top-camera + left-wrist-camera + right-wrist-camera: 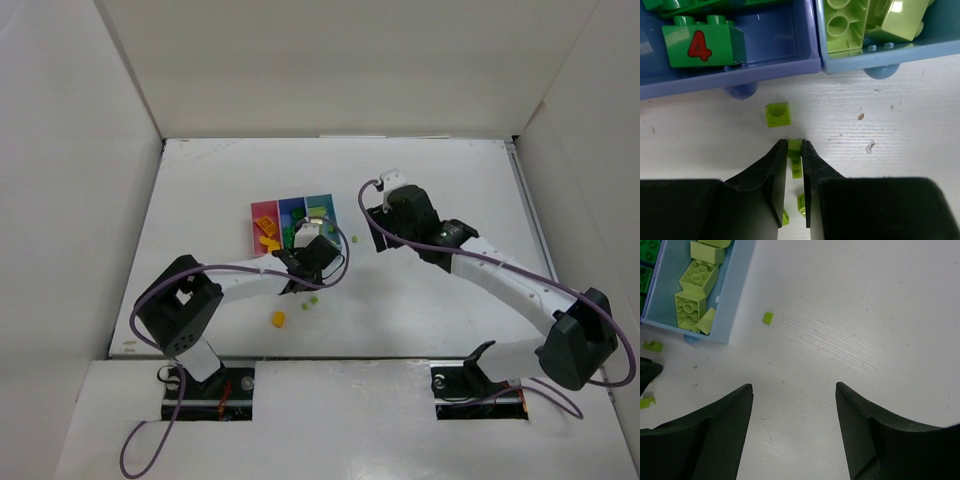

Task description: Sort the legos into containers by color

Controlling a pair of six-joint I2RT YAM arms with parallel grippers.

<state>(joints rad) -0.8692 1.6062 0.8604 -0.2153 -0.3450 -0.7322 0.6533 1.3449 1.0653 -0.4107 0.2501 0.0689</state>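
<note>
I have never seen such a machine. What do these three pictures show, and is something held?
Two robot arms stand on a white table. One picture looks down from above; the other two come from cameras on each wrist. Three joined bins hold sorted toy bricks: pink, periwinkle, light blue. A few bricks lie loose, such as an orange one. The left end effector is closed on a small lime brick in front of the bins. The right end effector is open and holds nothing.

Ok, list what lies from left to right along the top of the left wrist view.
Dark green brick marked 4 in the periwinkle bin → light blue bin holding a lime brick with its round hollows up → a second lime brick.
</note>
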